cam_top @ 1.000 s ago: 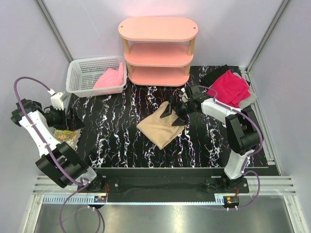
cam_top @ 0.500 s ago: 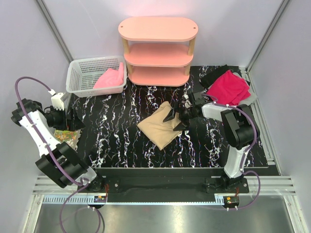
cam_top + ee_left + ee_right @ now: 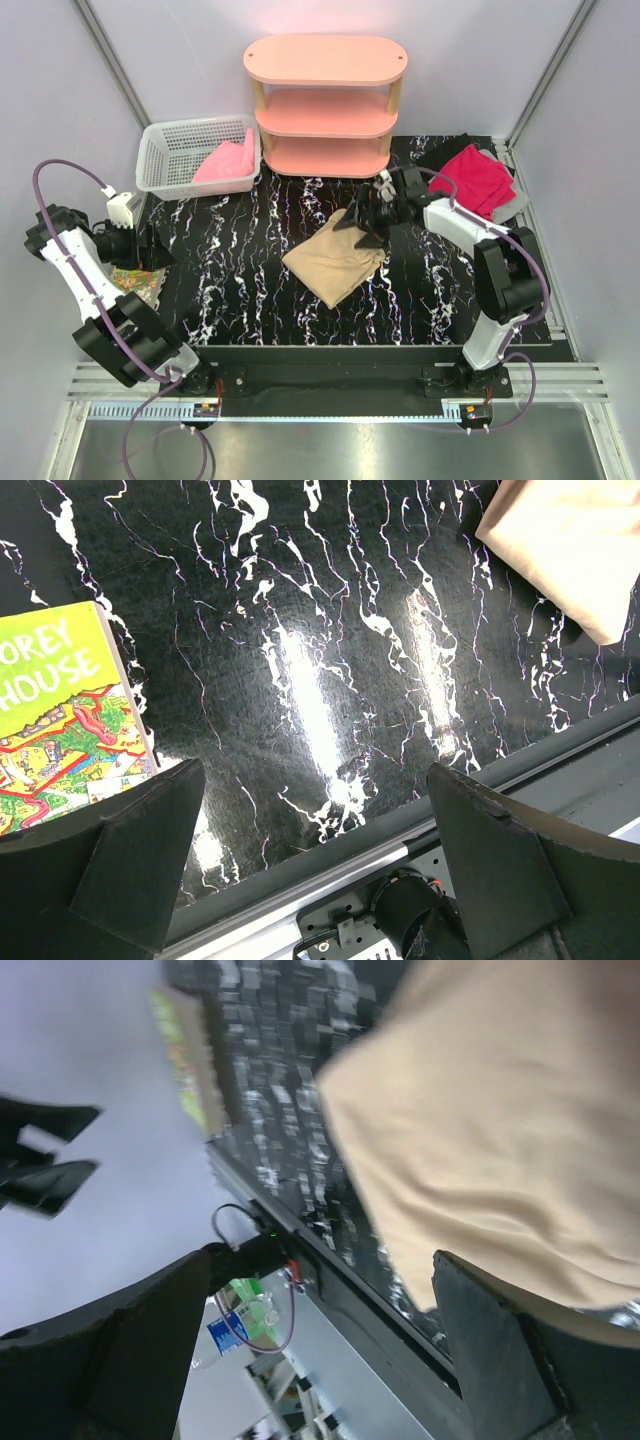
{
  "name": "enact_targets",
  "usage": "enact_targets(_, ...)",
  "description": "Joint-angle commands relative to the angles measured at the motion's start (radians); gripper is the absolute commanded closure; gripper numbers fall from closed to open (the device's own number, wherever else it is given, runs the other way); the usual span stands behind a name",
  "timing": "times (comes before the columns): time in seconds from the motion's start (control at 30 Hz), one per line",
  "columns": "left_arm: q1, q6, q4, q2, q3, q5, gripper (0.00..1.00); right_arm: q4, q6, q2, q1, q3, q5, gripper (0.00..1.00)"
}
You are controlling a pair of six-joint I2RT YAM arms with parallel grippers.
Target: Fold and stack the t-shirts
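Observation:
A folded tan t-shirt (image 3: 333, 264) lies mid-table; it fills the upper right of the right wrist view (image 3: 500, 1130) and shows at a corner of the left wrist view (image 3: 575, 535). My right gripper (image 3: 362, 228) hovers open over the shirt's far right corner, nothing between its fingers (image 3: 320, 1270). A magenta-red t-shirt (image 3: 480, 178) lies at the back right on a black one (image 3: 443, 153) and a grey one (image 3: 516, 206). A light pink t-shirt (image 3: 226, 162) sits in the basket. My left gripper (image 3: 150, 250) stands open and empty at the far left (image 3: 312, 780).
A white mesh basket (image 3: 172, 150) stands at the back left beside a pink three-tier shelf (image 3: 325, 100). A colourful picture book (image 3: 135, 284) lies at the table's left edge under my left gripper, also in the left wrist view (image 3: 60, 720).
The right gripper dipped toward the tan shirt's right corner, then drew back toward the far side, still open. The shirt and the left arm have not moved.

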Motion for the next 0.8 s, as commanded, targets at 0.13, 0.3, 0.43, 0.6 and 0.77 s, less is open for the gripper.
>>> enact_targets(0.13,-0.005,0.006,-0.001,-0.030,-0.004,0.000,0.01,0.180,0.108,0.042,0.044,0.104,-0.137,0.00)
enact_targets(0.3,-0.003,0.004,-0.002,-0.039,0.003,-0.016,0.01,0.333,0.143,0.226,0.039,0.107,-0.199,0.00)
enact_targets(0.43,-0.003,0.019,-0.019,-0.045,0.000,-0.013,0.01,0.430,0.169,0.352,0.033,0.117,-0.243,0.00)
enact_targets(0.6,-0.011,0.042,-0.039,-0.047,-0.014,-0.016,0.01,0.473,0.192,0.348,0.033,0.091,-0.279,0.00)
enact_targets(0.77,-0.083,0.019,-0.041,-0.053,-0.026,-0.033,0.01,0.288,0.070,0.193,0.004,0.196,-0.273,0.00)
